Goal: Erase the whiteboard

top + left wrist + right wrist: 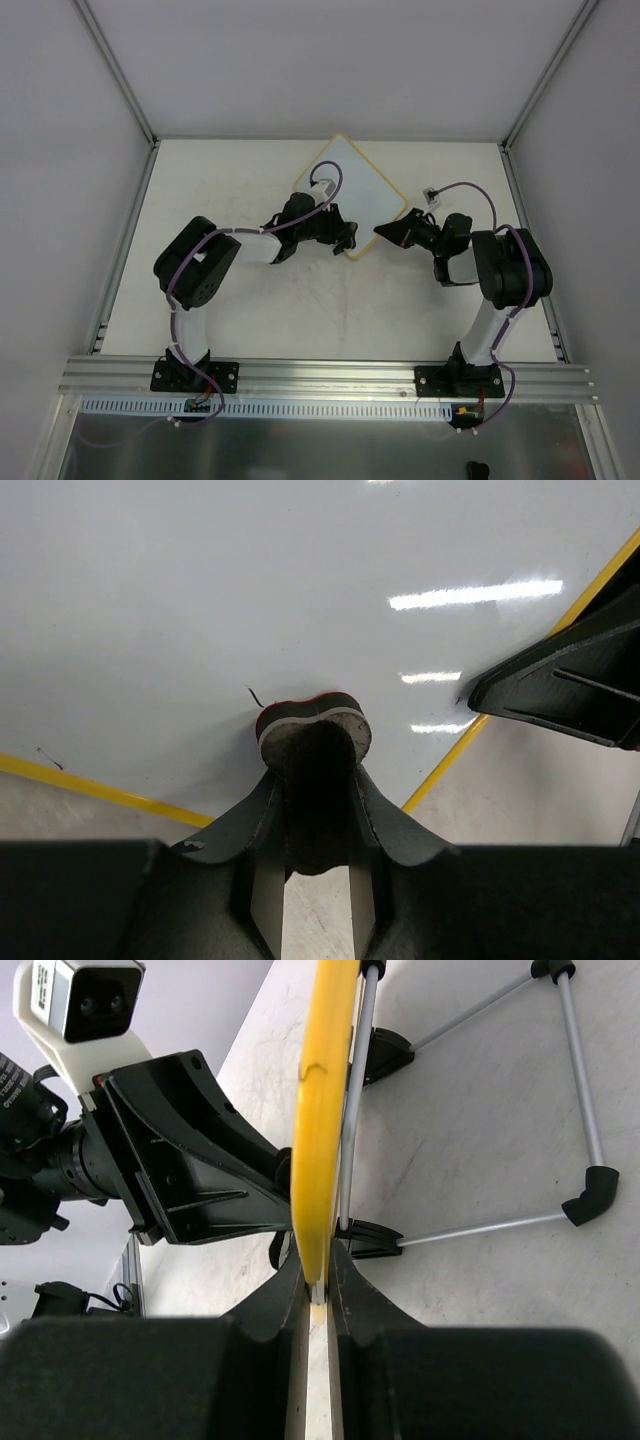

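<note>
Whiteboard [365, 195] edge clamped between right gripper [317, 1275] fingers, left gripper [315, 780] clenched on eraser [313, 725], eraser touching board just beyond its fingertips

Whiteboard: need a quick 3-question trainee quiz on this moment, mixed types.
1. True or false: the right hand is clamped on the yellow rim of the whiteboard.
2. What does the left hand press against the board? A) a marker B) a small eraser pad C) nothing
3. Short answer: in the left wrist view, is any ink visible on the board?

Key: 1 true. 2 B. 3 yes, a short dark stroke just left of the pad.
</note>
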You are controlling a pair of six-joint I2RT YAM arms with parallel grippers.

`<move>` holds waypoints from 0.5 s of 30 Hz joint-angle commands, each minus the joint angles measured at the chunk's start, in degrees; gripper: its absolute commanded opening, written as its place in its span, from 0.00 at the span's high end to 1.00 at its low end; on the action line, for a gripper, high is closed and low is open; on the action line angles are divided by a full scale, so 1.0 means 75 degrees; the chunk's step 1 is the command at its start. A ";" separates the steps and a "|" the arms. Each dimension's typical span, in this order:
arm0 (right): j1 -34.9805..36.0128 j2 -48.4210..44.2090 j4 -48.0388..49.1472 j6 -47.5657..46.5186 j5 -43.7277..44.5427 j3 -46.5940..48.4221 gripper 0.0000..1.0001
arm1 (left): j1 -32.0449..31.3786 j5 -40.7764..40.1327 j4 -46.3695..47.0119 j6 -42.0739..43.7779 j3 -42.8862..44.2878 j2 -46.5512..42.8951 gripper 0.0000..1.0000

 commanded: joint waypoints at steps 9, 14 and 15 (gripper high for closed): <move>0.0158 -0.0088 0.1721 -0.0075 -0.0681 0.0073 1.00 | 0.1124 -0.0091 -0.1358 -0.0513 0.1083 0.0340 1.00; 0.0170 -0.0100 0.1721 -0.0075 -0.0681 0.0061 1.00 | 0.1101 0.0623 -0.1033 -0.1836 0.1518 0.0668 1.00; 0.0158 -0.0100 0.1721 -0.0075 -0.0681 0.0061 1.00 | 0.1089 0.0671 -0.0926 -0.2058 0.1565 0.0796 1.00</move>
